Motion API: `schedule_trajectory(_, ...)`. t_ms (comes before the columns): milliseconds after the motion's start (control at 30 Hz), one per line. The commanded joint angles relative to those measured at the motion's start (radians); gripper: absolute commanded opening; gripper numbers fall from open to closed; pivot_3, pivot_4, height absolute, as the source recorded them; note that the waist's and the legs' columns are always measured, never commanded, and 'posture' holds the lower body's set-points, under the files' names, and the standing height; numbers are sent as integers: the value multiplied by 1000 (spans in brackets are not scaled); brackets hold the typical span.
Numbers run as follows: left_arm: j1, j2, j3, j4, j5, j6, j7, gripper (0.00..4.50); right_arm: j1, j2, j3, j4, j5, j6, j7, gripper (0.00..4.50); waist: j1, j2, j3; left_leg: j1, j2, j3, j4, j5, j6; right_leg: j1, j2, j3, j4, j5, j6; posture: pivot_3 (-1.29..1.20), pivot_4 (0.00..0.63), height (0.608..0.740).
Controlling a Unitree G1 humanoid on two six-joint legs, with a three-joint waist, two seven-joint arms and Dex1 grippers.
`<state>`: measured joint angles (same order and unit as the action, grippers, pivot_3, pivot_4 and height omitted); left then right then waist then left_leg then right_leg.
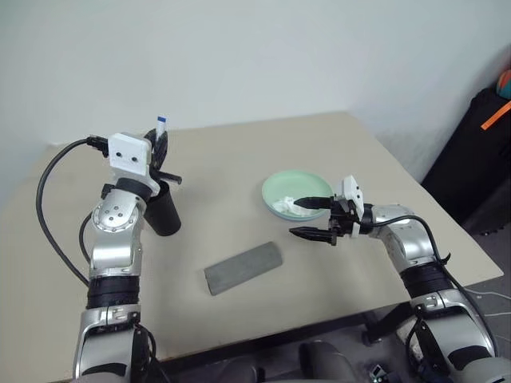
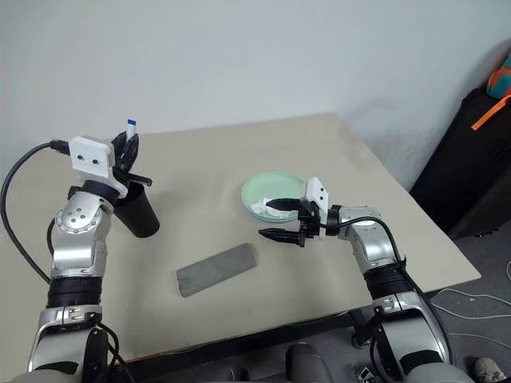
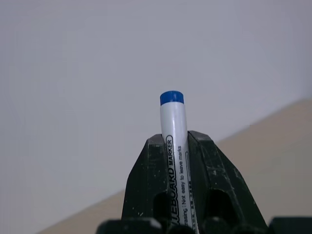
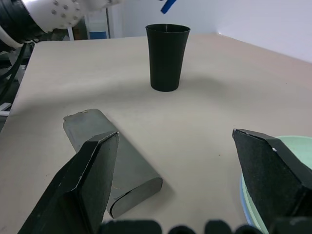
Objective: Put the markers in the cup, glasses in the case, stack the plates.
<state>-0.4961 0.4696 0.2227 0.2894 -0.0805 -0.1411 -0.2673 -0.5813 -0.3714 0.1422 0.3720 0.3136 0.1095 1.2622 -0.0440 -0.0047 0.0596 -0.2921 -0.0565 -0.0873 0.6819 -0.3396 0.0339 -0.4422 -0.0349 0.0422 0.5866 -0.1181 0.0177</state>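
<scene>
My left gripper (image 1: pixel 160 142) is shut on a white marker (image 3: pixel 173 127) with a blue cap (image 1: pixel 162 121), held up just above and behind the black cup (image 1: pixel 164 211). The cup stands upright on the left part of the table. The grey case (image 1: pixel 243 267) lies closed in the middle of the table. The mint green plate (image 1: pixel 307 183) sits to the right, and a light blue rim (image 4: pixel 243 192) peeks out beneath it. My right gripper (image 1: pixel 311 217) stands open at the plate's near edge, pointing left, with nothing between its fingers. The glasses are out of view.
A crumpled white tissue (image 1: pixel 283 207) lies in the green plate. The beige table (image 1: pixel 239 159) ends close to my right arm; its front edge (image 1: pixel 319 323) is near. A black bag (image 1: pixel 479 152) with an orange strap stands on the floor at the far right.
</scene>
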Motion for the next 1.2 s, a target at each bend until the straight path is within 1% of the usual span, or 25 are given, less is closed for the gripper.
schedule_trajectory(33, -54, -1, 19, 97, 44, -125, 78, 154, -5, -10, -21, -49, 10, -5, -9, 4048, 0, 0, 0, 0, 0, 0, 0, 0, 0, 0, 0, 0, 0, 0, 0, 0, 0, 740)
schedule_trajectory(133, -64, 2, 1, 181, 81, -188, 117, 154, 1, -13, -22, -56, 11, -1, -15, 4048, -1, 0, 0, 0, 0, 0, 0, 0, 0, 0, 0, 0, 0, 0, 0, 0, 0, 740)
schedule_trajectory(267, -70, 1, 0, 237, 103, -232, 163, 154, 4, -17, -23, -62, 13, 2, -22, 4048, 0, 0, 0, 0, 0, 0, 0, 0, 0, 0, 0, -1, 0, 0, 0, 0, 0, 740)
schedule_trajectory(333, -69, 5, 0, 254, 115, -248, 184, 886, 7, -19, -24, -67, 14, 5, -23, 4048, 0, 0, 0, 0, 0, 0, 0, 0, 1, 0, 0, -1, 0, 0, 0, 0, 0, 740)
schedule_trajectory(400, -70, 5, 1, 266, 113, -252, 191, 1418, 9, -21, -24, -73, 14, 7, -24, 4048, 0, 0, 0, 0, 0, 0, 0, 0, 1, 0, 0, -1, 0, 0, 0, 0, 0, 740)
schedule_trajectory(567, -65, 5, -5, 264, 105, -267, 187, 3159, 12, -22, -22, -81, 14, 13, -26, 4048, 0, -1, 0, 0, 0, 0, 1, 0, 1, 0, 0, -1, 1, 0, 0, 0, 0, 740)
schedule_trajectory(700, -51, -5, -7, 238, 87, -253, 170, 3159, 15, -21, -20, -88, 16, 17, -26, 4048, 0, -1, 0, 0, 0, 0, 1, 0, 1, 0, 0, -1, 1, 0, 0, 0, 0, 740)
schedule_trajectory(833, -29, -22, 2, 172, 21, -209, 108, 3159, 18, -22, -16, -96, 17, 26, -21, 4048, 0, -1, 0, 0, 0, 0, 1, 0, 1, 0, 0, -1, 1, 0, 0, 0, 0, 740)
schedule_trajectory(900, -8, -29, 14, 107, -52, -159, 48, 3159, 13, -22, -15, -97, 18, 33, -20, 4048, 0, -1, 0, 0, 0, 0, 1, -1, 1, 0, 0, -1, 1, 0, 0, 0, 0, 740)
schedule_trajectory(1033, 58, -27, 22, -75, -246, 4, -116, 3159, 5, -26, -20, -88, 13, 39, -25, 4048, -3, -1, 0, 0, 1, 1, 1, -1, 1, 0, 0, -1, 1, 0, 0, 0, 0, 740)
schedule_trajectory(1100, 141, 12, -3, -219, -353, 124, -244, 3159, 8, -33, -27, -89, 9, 39, -35, 4048, -4, -1, 0, 0, 1, 1, 1, -1, 2, 0, 0, -1, 1, 0, 0, 0, 0, 740)
schedule_trajectory(1200, 273, 84, -26, -372, -425, 251, -373, 3159, 15, -43, -39, -89, 10, 35, -51, 4048, -7, 0, 0, 0, 2, 3, 1, -2, 3, 0, 1, 0, 1, 0, 0, 0, 0, 740)
